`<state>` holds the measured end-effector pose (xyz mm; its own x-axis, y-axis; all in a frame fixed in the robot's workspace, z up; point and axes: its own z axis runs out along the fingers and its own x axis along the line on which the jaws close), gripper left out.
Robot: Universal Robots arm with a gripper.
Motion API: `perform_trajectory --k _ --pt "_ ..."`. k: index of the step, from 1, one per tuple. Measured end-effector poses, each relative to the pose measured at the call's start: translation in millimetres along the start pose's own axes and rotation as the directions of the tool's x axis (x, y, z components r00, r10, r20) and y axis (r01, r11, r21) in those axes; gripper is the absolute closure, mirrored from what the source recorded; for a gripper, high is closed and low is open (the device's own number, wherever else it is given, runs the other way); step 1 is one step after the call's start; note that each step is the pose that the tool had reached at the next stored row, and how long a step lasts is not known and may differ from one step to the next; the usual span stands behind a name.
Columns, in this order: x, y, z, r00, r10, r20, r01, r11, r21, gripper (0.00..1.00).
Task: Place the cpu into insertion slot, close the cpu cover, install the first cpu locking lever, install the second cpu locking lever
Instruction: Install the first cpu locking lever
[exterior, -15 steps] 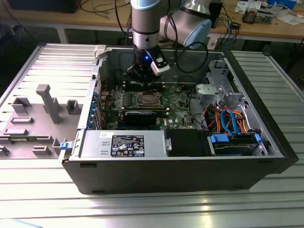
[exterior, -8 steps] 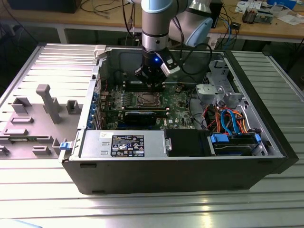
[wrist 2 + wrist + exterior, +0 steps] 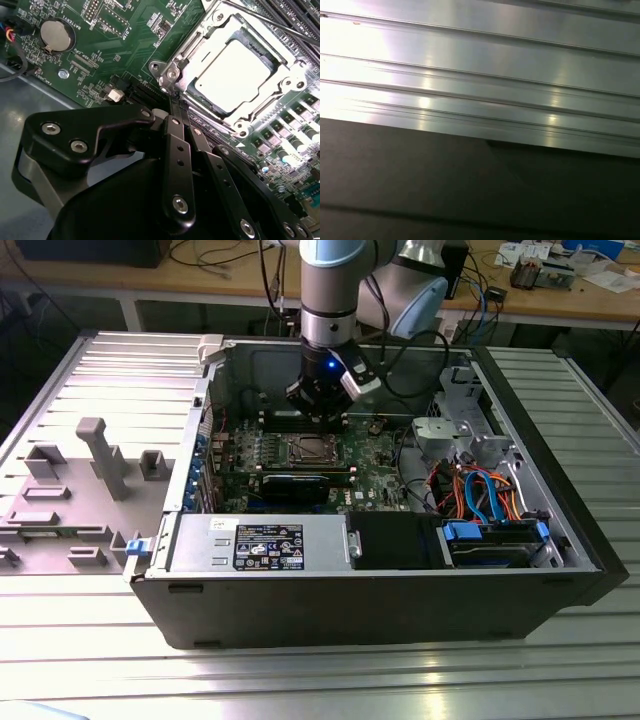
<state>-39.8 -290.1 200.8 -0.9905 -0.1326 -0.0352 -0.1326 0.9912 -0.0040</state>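
The tool (image 3: 175, 107) hangs low over the green motherboard (image 3: 125, 45), black fingers (image 3: 176, 150) pinched together, clenched on nothing, tips right at the edge of the insertion slot (image 3: 170, 75). The cpu (image 3: 235, 75) sits in that slot, its pale top showing through the window of the cpu cover (image 3: 220, 27), which lies flat around it. In the exterior view, the arm (image 3: 328, 290) reaches down into the open computer case (image 3: 380, 610) on the ribbed metal desk (image 3: 320, 680).

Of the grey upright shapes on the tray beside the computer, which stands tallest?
The T-topped post, standing toward the tray's far side; the other blocks around it are low and squat.
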Motion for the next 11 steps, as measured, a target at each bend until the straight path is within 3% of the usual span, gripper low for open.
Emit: perform_trajectory --k 3,7,11 --pt "-0.4 0.6 -2.2 1.0000 -0.002 0.0014 0.002 1.0000 -0.0022 0.89" --pt "-0.6 0.5 -12.5 1.0000 -0.002 0.0008 0.002 1.0000 -0.0013 0.89" --pt "0.1 -1.6 -15.2 1.0000 -0.002 0.0015 0.002 1.0000 -0.0012 0.89"
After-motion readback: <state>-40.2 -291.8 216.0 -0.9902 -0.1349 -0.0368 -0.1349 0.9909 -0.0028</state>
